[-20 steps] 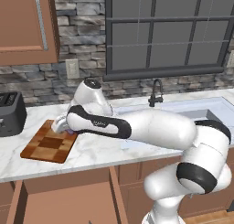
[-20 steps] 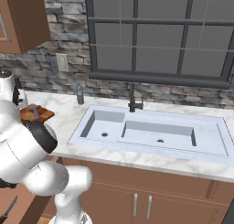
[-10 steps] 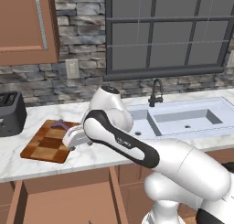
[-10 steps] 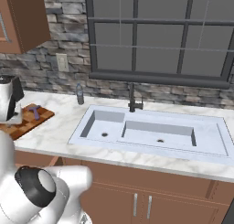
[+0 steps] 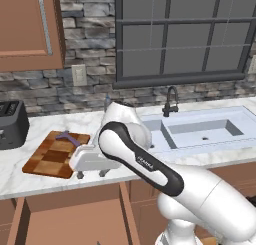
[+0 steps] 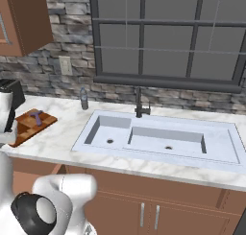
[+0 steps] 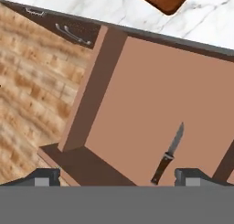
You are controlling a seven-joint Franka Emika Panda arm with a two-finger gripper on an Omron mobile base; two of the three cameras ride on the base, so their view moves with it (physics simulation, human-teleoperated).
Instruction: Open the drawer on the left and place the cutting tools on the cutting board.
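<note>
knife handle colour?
Dark brown to black, best in the hand view: knife lying in the open drawer.

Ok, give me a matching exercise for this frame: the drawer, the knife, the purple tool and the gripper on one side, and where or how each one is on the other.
Things:
1. drawer
2. knife
3. purple tool
4. gripper

States:
A. lying on the cutting board
B. open, holding nothing, just above the counter's front edge
C. pulled out below the counter
D. lying on the drawer's floor

Pairs: 1-C, 2-D, 3-A, 4-B
</note>
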